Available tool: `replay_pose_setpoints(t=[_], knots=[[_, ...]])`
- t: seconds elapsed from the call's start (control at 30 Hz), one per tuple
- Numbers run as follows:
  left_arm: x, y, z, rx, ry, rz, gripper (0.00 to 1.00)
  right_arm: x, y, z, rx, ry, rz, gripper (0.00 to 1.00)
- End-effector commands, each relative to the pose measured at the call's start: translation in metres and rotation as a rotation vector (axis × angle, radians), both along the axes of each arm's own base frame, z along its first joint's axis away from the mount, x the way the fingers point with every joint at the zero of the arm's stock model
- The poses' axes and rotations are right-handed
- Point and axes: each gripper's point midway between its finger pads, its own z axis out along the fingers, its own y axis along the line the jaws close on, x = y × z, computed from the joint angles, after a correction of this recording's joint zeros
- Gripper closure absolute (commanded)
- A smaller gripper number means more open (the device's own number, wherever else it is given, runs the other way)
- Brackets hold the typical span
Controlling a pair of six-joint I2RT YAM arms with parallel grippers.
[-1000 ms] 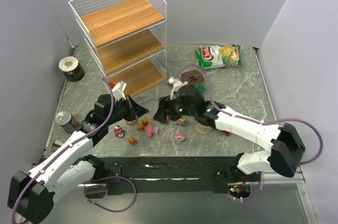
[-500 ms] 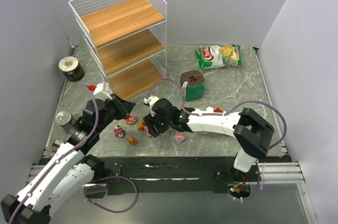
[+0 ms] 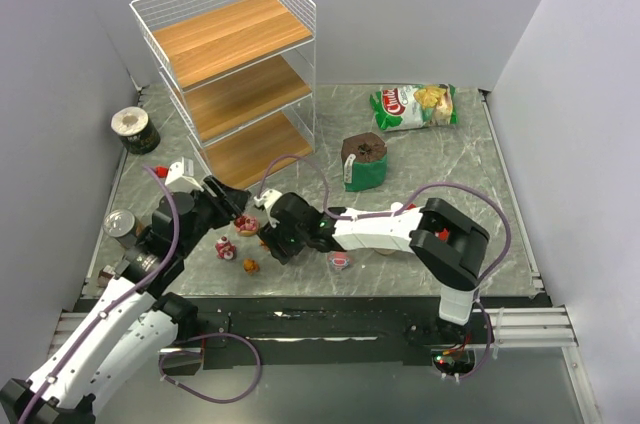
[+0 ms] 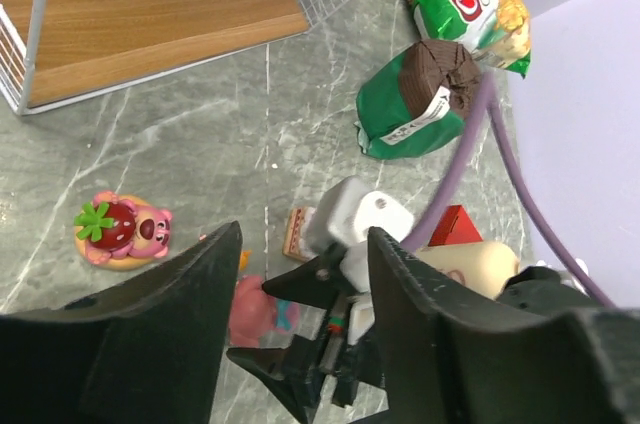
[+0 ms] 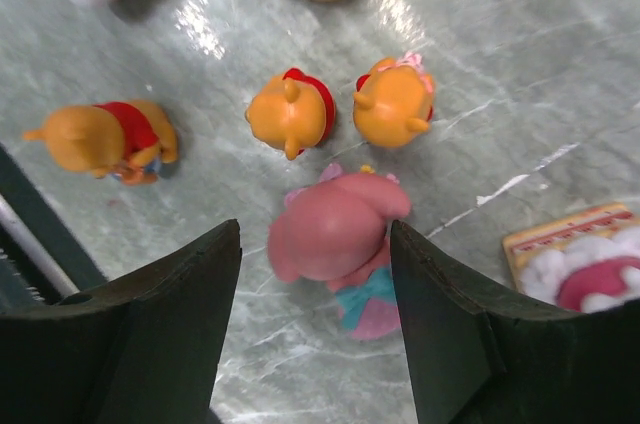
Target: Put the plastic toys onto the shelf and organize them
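Toys [image 3: 247,227] in a loose cluster on the grey marble table [image 3: 450,174], all of those in view down on the tabletop near the foot of the shelf [image 3: 232,44].

Right gripper [image 5: 315,234]: stands open, straddles the pink figurine [image 5: 335,239] with a gap at each finger, grips nothing. Pink figurine: lies flat, long axis up the view, head toward the far side, teal bow at the lower end.

Two orange-yellow bears [image 5: 290,114] just beyond it, side by side and nearly touching, upright, seen from the crown of the head. Third orange-yellow bear [image 5: 100,139] apart to the left in that view: lies on its side, long axis across the view, head toward the left edge.

Left gripper [image 4: 300,234]: stands partly open, holds nothing, hovers over the table close beside the other arm's wrist. Strawberry bear [image 4: 120,229] left of its fingers: lies flat on a tan disc, long axis across the view, strawberry end left, face right.

Shelf upright at the far left, long axis vertical. Chips bag [image 3: 415,104] and green package [image 3: 365,164] well apart to the right.
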Motion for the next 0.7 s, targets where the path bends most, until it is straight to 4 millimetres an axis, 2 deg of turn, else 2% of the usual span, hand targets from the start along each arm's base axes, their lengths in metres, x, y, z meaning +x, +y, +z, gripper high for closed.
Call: replay_pose_setpoints(t=[0.0,0.1,0.17,0.2,0.27,0.3,0.33,0.37,0.67], knots=[[0.003,0.001,0.021,-0.018,-0.048,0.013,0.37,0.004,0.014,0.000,0.000,-0.047,0.038,0.32],[0.003,0.001,0.021,-0.020,-0.048,0.014,0.34,0.001,0.013,-0.010,-0.025,-0.035,0.044,0.34],[0.003,0.001,0.022,-0.021,-0.050,0.014,0.31,0.004,0.010,-0.015,-0.045,-0.043,0.028,0.41],[0.002,0.001,0.022,-0.022,-0.050,0.011,0.30,0.003,0.009,-0.016,-0.050,-0.039,0.029,0.53],[0.002,0.000,0.022,-0.023,-0.050,0.008,0.28,0.002,0.008,-0.015,-0.049,-0.034,0.026,0.69],[0.002,0.000,0.023,-0.025,-0.052,0.006,0.27,0.002,0.008,-0.013,-0.042,-0.036,0.024,0.88],[0.002,0.000,0.023,-0.025,-0.052,0.003,0.27,0.000,0.004,-0.015,-0.043,-0.030,0.019,0.97],[0.002,-0.001,0.023,-0.025,-0.053,0.000,0.25,-0.001,0.004,-0.008,-0.025,-0.032,0.020,1.00],[0.001,-0.004,0.021,-0.031,-0.044,-0.017,0.21,-0.005,0.001,0.017,0.023,-0.040,0.015,1.00]])
